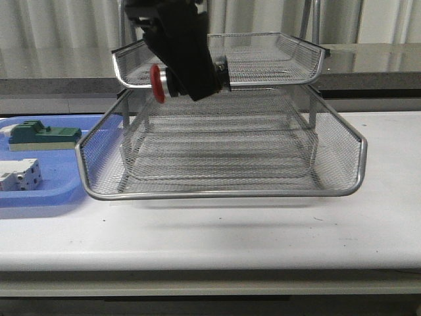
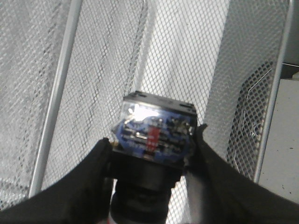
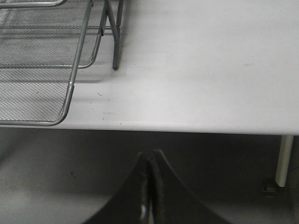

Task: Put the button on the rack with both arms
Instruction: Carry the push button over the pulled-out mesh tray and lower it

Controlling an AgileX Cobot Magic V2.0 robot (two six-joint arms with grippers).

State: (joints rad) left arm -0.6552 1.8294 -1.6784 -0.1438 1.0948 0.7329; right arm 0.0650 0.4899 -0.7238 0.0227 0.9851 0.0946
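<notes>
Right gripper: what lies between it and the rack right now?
In the right wrist view, only bare white table and its front edge lie between the shut right gripper and the rack.

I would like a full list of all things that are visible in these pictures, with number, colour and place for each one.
rack: one, silver wire mesh, middle of the white table, a lower tier pulled out forward.
button: one, red head, black body, blue rear block, held above the pulled-out tier, in front of the top tier.
blue tray: one, flat, on the table left of the rack.
green block: one, in the blue tray, far side.
white block: one, in the blue tray, near side.
table: one, white.
left pincer: one, black, shut on the button.
right pincer: one, black, shut, empty, off the table's edge right of the rack.
</notes>
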